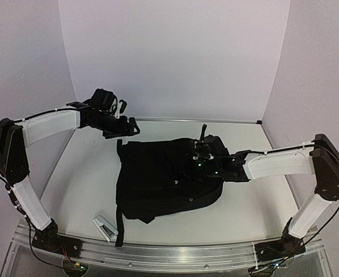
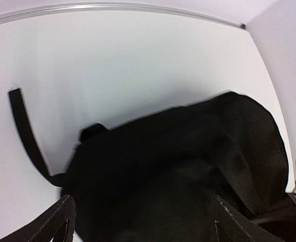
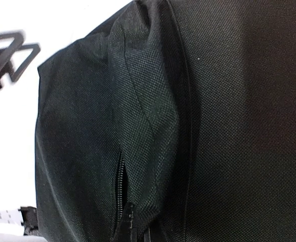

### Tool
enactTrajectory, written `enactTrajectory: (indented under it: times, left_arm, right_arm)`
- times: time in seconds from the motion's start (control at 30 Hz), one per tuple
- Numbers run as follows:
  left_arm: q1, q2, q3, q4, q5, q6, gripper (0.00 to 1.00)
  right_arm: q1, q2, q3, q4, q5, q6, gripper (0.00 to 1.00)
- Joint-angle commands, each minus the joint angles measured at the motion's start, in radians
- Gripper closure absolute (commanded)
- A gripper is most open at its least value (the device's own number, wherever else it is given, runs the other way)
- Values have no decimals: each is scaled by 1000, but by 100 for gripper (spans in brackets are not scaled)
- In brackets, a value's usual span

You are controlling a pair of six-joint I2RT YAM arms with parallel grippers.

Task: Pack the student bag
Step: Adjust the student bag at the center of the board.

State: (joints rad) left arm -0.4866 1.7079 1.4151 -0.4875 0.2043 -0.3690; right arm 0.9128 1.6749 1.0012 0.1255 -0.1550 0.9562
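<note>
The student bag (image 1: 163, 179) is a large black backpack lying flat in the middle of the table. My left gripper (image 1: 126, 128) hangs in the air above the bag's far left corner. In the left wrist view its fingers (image 2: 54, 224) are spread wide with nothing between them, over the bag (image 2: 178, 171). My right gripper (image 1: 201, 158) rests on the bag's top right. In the right wrist view its fingertips (image 3: 131, 224) are pinched together at the end of a partly open zipper (image 3: 120, 176) on the bag (image 3: 228, 126). The pull itself is hidden.
A small white and grey stapler-like object (image 1: 104, 226) lies near the front left edge. A black strap (image 1: 118, 225) trails from the bag toward the front rail; another strap (image 2: 26, 136) lies on the table. White walls enclose the table at the back and sides.
</note>
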Motion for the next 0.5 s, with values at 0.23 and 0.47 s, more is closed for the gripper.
enactTrajectory:
  times: [0.23, 0.47]
  left_arm:
    - [-222, -129, -83, -174, -183, -160, 6]
    - [-161, -340, -274, -183, -136, -251, 0]
  right_arm:
    - [22, -75, -30, 47, 225, 82, 100]
    - [49, -114, 17, -2, 266, -116, 68]
